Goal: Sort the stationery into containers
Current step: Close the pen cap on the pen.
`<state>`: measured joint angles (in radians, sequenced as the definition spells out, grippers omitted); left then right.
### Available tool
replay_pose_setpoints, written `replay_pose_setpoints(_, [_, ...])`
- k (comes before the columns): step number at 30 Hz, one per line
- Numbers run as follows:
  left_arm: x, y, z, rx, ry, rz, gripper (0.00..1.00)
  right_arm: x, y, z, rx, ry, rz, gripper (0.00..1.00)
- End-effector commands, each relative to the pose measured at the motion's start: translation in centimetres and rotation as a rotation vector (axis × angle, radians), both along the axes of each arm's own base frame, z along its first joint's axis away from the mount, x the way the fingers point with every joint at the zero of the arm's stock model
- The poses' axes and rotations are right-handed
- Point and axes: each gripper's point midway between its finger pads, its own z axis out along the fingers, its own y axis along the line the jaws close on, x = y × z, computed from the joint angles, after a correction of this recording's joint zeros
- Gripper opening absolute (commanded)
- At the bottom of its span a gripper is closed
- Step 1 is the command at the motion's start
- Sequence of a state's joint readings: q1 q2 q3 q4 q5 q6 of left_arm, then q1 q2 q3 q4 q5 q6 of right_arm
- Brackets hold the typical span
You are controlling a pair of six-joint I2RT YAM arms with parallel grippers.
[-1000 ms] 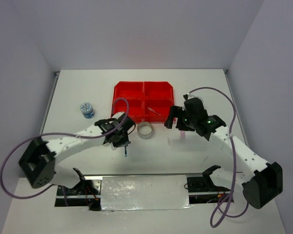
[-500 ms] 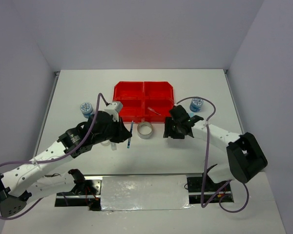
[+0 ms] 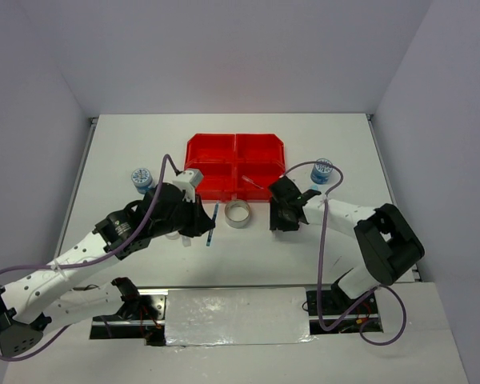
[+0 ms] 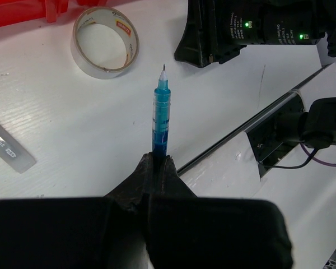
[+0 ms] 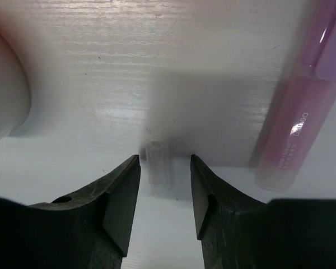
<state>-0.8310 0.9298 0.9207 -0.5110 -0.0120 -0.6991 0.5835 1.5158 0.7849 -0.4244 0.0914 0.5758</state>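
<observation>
Pinching a thin blue pen (image 4: 161,112) by its middle, the left gripper (image 4: 157,161) has both fingers pressed together on the barrel. About half of the pen juts out past the fingertips, its fine tip pointing away from the wrist. Just beyond that tip and a little to one side, the silvery-grey tape ring (image 4: 105,42) lies flat on the white table (image 4: 56,106). From above, the pen sits just left of the ring, and both are in front of the red tray (image 3: 194,152).

The right gripper (image 5: 164,182) is low over the table with its fingers spread a modest way apart. A small clear stub (image 5: 158,162) lies on the surface in the gap between them, and neither finger seems to touch it (the margins are narrow on both sides). A pale pink stick (image 5: 297,123) lies on the table just beside the right-hand finger, outside the gap. A pale rounded shape at the left edge of that view is too blurred to name.

A thin pale pink pen (image 3: 254,183) lies in the tray's near right compartment. Two blue-patterned rolls stand on the table outside the tray: the left roll (image 3: 142,178) and the right roll (image 3: 322,170).
</observation>
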Motion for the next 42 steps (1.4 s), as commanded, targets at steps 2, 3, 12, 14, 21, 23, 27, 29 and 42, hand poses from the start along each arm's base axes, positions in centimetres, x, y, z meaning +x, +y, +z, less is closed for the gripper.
replay_pose_setpoints(2, [-0.1,-0.2,2.3,-0.031,-0.061,-0.037,0.0,-0.3,1.0,-0.8,-0.04,0.001,0.012,0.47])
replay_pose_setpoints(3, [-0.1,-0.1,2.3,-0.029,-0.061,-0.036,0.0,-0.4,1.0,-0.9,-0.051,0.004,0.011,0.46])
replay_pose_setpoints(12, [0.2,0.2,2.5,-0.014,-0.076,-0.016,0.0,-1.4,1.8,-1.9,-0.102,0.026,0.011,0.29])
replay_pose_setpoints(14, [0.1,0.3,2.5,-0.015,-0.075,-0.015,0.0,-1.6,2.6,-2.0,-0.06,0.042,0.02,0.22])
replay_pose_setpoints(21, [-0.1,0.1,3.1,-0.048,-0.088,-0.027,0.0,0.5,4.5,2.9,0.068,-0.057,-0.022,0.0])
replay_pose_setpoints(23, [-0.4,-0.3,3.4,-0.081,-0.086,-0.04,0.0,1.6,4.3,5.1,0.086,-0.114,-0.059,0.0])
replay_pose_setpoints(27, [-1.0,-1.5,3.8,-0.167,-0.084,-0.088,0.0,3.3,4.0,12.9,0.22,-0.312,-0.166,0.0])
replay_pose_setpoints(29, [-1.4,-2.1,3.7,-0.21,-0.073,-0.11,0.0,3.7,3.8,16.1,0.286,-0.38,-0.224,0.0])
replay_pose_setpoints(42, [-2.4,-6.4,7.5,-0.455,-0.124,-0.291,0.0,0.3,6.8,32.0,0.907,-0.655,-0.244,0.0])
